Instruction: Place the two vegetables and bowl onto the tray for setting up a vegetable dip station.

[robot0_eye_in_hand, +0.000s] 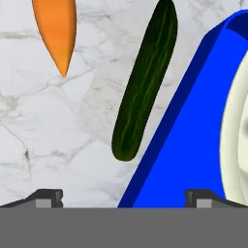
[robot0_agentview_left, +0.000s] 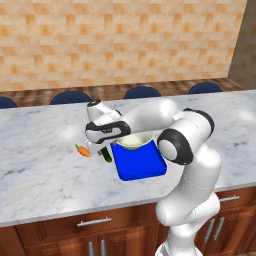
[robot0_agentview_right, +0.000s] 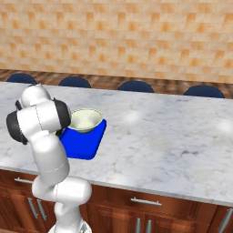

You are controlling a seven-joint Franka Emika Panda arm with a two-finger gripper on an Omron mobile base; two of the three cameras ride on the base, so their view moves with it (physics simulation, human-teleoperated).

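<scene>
The dark green cucumber [robot0_eye_in_hand: 145, 82] lies on the marble just left of the blue tray [robot0_eye_in_hand: 189, 145]. The orange carrot [robot0_eye_in_hand: 55, 29] lies further left, its tip toward the camera. The cream bowl [robot0_eye_in_hand: 237, 135] sits on the tray. My gripper [robot0_eye_in_hand: 124, 196] hangs open above the cucumber's near end and the tray's edge, with nothing between its fingertips [robot0_eye_in_hand: 48, 196]. From the left base, the gripper [robot0_agentview_left: 97, 147] hovers between the carrot [robot0_agentview_left: 83, 150] and the cucumber [robot0_agentview_left: 105, 154], beside the tray [robot0_agentview_left: 145, 167] holding the bowl [robot0_agentview_left: 134, 141]. The right base view shows the bowl [robot0_agentview_right: 85, 119] on the tray [robot0_agentview_right: 84, 143].
The marble counter [robot0_agentview_left: 45, 170] stretches wide on both sides. Several dark blue stools [robot0_agentview_left: 142, 92] stand along its far edge, before a tiled wall. Wooden drawers with metal handles [robot0_agentview_left: 94, 221] run below the near edge.
</scene>
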